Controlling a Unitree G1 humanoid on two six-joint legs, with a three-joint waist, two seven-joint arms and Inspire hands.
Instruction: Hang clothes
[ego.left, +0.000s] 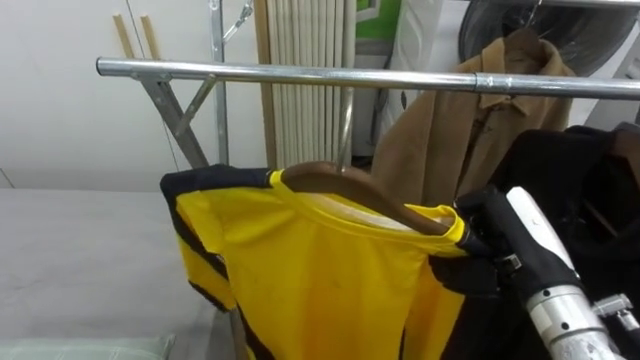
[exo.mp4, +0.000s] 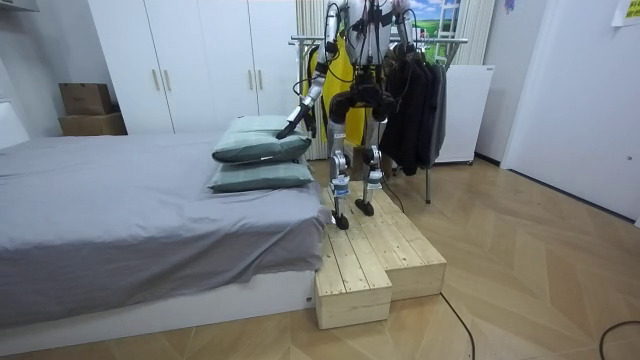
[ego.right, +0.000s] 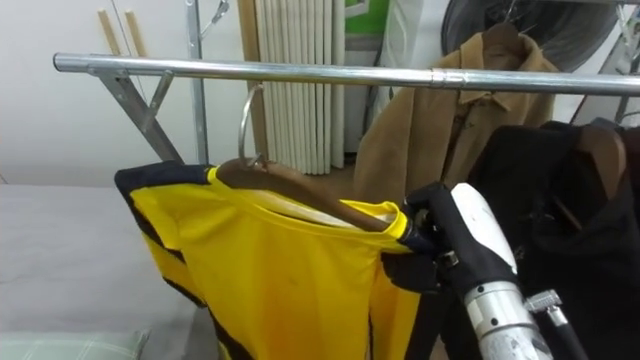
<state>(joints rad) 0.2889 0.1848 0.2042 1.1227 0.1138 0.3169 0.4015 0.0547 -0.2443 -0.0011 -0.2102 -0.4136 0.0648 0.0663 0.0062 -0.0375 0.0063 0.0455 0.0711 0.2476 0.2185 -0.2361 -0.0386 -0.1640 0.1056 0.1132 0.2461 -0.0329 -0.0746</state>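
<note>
The yellow shirt (ego.left: 320, 290) w/ black trim is hanging on a wooden hanger (ego.left: 345, 185), in front of the robot and a bit under the metal rail (ego.left: 300, 73), i.e. not on it yet. The hanger's wire hook (ego.right: 248, 120) is standing up just below the rail; I cannot tell if it is touching. The right hand (ego.left: 475, 240) is holding the hanger at its right end, fingers closed around it together w/ the shirt's shoulder. To the right, a black garment (ego.left: 590, 190) is hanging on the rail and a brown coat on another rail farther back. In the room view the robot is standing on a wooden platform (exo.mp4: 375, 260) beside the bed (exo.mp4: 120, 200), facing the rack. The left hand (exo.mp4: 289, 128) is hanging low near the pillows (exo.mp4: 262, 150); its fingers I cannot tell.
</note>
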